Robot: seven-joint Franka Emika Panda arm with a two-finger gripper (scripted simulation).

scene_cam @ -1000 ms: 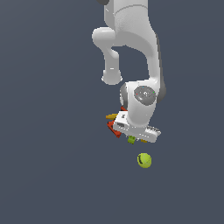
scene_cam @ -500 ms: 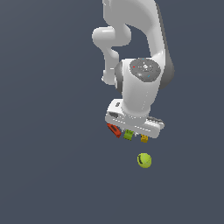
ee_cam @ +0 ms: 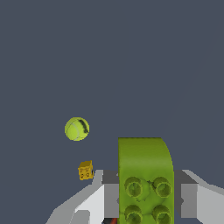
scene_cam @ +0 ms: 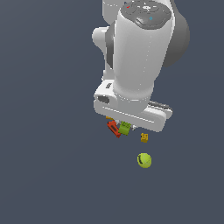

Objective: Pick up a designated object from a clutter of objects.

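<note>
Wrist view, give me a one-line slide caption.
Green studded block fills the foreground between the gripper fingers; tennis ball and yellow-orange block lie beyond.

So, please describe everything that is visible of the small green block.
The green block is a lime-green, plastic-looking toy brick with round studs on one face. In the wrist view it fills the space between the gripper fingers, standing lengthwise away from the camera; contact looks likely but is not certain. In the exterior view it shows just under the robot's hand, beside the orange-red drill, and apart from the yellow-orange block and the tennis ball.
</note>
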